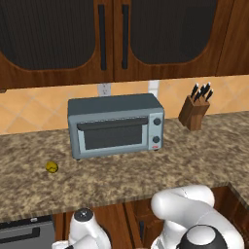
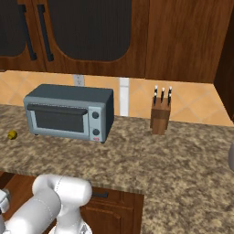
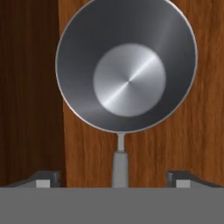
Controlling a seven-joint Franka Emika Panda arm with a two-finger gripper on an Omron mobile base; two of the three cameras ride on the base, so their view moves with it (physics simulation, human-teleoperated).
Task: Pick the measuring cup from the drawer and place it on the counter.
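Note:
The measuring cup (image 3: 127, 65) is a silvery-grey metal cup seen from straight above, lying on the wooden floor of the drawer (image 3: 192, 144). Its round bowl takes up the upper part of the hand view, and its thin straight handle (image 3: 120, 164) runs down toward my gripper (image 3: 113, 180). The gripper is open, with one dark fingertip (image 3: 43, 178) on each side of the handle and a wide gap to each, touching nothing. In both base views my white arm bends down below the front edge of the speckled granite counter (image 1: 146, 175) (image 2: 151, 155).
A grey toaster oven (image 1: 115, 125) (image 2: 68, 113) stands at the back of the counter. A wooden knife block (image 1: 193, 113) (image 2: 160, 119) is to its right, and a small yellow round thing (image 1: 52, 167) (image 2: 12, 135) to its left. A darker wooden strip (image 3: 28, 87) borders the cup.

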